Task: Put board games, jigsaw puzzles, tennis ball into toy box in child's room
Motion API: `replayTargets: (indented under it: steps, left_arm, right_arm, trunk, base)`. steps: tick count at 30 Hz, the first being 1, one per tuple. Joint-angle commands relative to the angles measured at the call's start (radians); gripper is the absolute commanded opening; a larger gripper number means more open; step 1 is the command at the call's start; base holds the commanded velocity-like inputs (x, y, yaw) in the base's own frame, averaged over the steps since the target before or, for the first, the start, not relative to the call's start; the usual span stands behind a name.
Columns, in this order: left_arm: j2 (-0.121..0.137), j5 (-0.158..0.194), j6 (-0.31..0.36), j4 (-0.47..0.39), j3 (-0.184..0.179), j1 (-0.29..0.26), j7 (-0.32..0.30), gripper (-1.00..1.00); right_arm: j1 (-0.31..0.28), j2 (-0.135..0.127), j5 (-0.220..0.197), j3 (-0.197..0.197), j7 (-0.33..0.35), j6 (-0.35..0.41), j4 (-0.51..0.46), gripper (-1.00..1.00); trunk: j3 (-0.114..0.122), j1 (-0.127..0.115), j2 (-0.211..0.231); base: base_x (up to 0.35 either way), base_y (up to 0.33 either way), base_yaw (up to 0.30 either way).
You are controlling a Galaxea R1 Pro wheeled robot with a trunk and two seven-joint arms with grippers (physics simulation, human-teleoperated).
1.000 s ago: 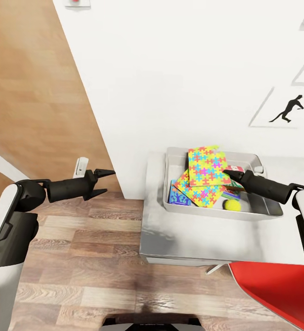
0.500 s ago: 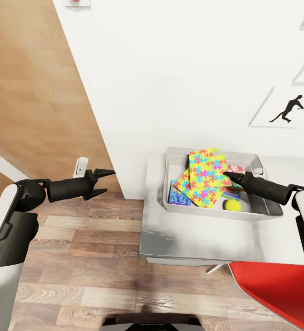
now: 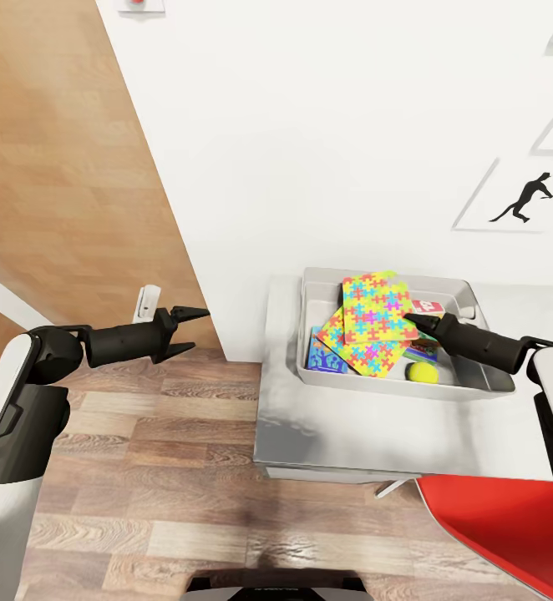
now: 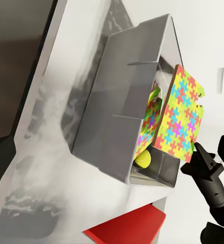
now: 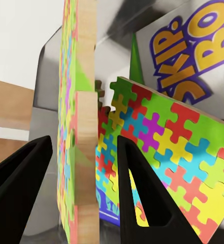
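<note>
The pale grey toy box (image 3: 393, 391) stands on the table (image 3: 352, 434) by the wall. Inside it one jigsaw puzzle (image 3: 375, 305) leans tilted on its edge over a second jigsaw puzzle (image 3: 362, 357) lying flatter. A blue board game (image 3: 318, 359) and the tennis ball (image 3: 423, 372) lie beneath, beside other game boxes (image 3: 427, 307). My right gripper (image 3: 412, 318) is open at the leaning puzzle's right edge; in the right wrist view its fingers straddle that edge (image 5: 84, 152) with gaps on both sides. My left gripper (image 3: 191, 328) hangs open over the floor, left of the table.
A red chair (image 3: 510, 517) sits at the table's near right corner. The white wall with a black animal picture (image 3: 523, 199) rises right behind the box. A wooden door (image 3: 51, 167) and wood-plank floor (image 3: 143, 467) lie to the left.
The leaning puzzle has sunk and tipped a little lower into the box. My right gripper has eased slightly back and down. The left arm has not moved.
</note>
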Motion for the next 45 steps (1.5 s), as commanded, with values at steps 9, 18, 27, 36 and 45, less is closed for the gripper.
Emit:
replayTargets:
  steps: [9,18,27,36,45]
  left_arm:
    - [0.001,0.010,-0.001,-0.001,0.000,-0.001,0.010,1.00]
    - [0.001,0.010,-0.001,-0.001,0.000,-0.002,0.010,1.00]
    - [0.001,0.010,-0.001,-0.001,0.000,-0.002,0.010,1.00]
    - [0.001,0.010,-0.001,-0.001,0.000,-0.005,0.009,1.00]
    - [0.001,0.010,-0.001,-0.001,0.000,-0.007,0.009,1.00]
  right_arm:
    - [0.001,0.003,0.010,-0.001,0.009,0.004,0.000,-1.00]
    - [0.001,0.003,0.010,0.010,0.008,0.004,0.000,-1.00]
    - [0.001,0.003,0.011,0.021,0.007,0.004,0.000,1.00]
    - [0.001,0.002,0.011,0.023,0.008,0.004,0.000,1.00]
    - [0.001,0.002,0.011,0.022,0.009,0.004,-0.001,1.00]
  trunk:
    - [-0.001,0.001,-0.002]
    - [-0.001,0.001,-0.002]
    - [-0.001,0.001,-0.002]
    - [-0.001,0.001,-0.002]
    - [-0.001,0.001,-0.002]
  base:
    - [0.000,0.000,0.000]
    - [0.000,0.000,0.000]
    - [0.000,0.000,0.000]
    - [0.000,0.000,0.000]
    - [0.000,0.000,0.000]
